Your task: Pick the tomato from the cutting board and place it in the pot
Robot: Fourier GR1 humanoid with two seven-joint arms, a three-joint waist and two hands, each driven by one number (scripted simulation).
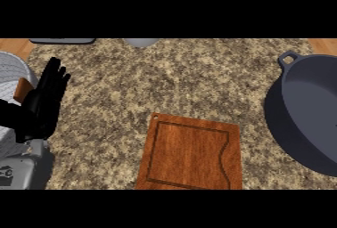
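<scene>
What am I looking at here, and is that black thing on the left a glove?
It is a robot hand, not a glove. The picture is taken from the robot's head, looking steeply down at a speckled stone counter. The left robot hand rests open near the left edge, fingers up, on a grey forearm; it holds nothing. The right robot hand is out of view. On the counter lie a wooden cutting board in the middle and a big dark pot at the right, partly cut off by the edge. The job concerns a tomato, but none shows here: the board is bare, and the visible part of the pot shows none.
</scene>
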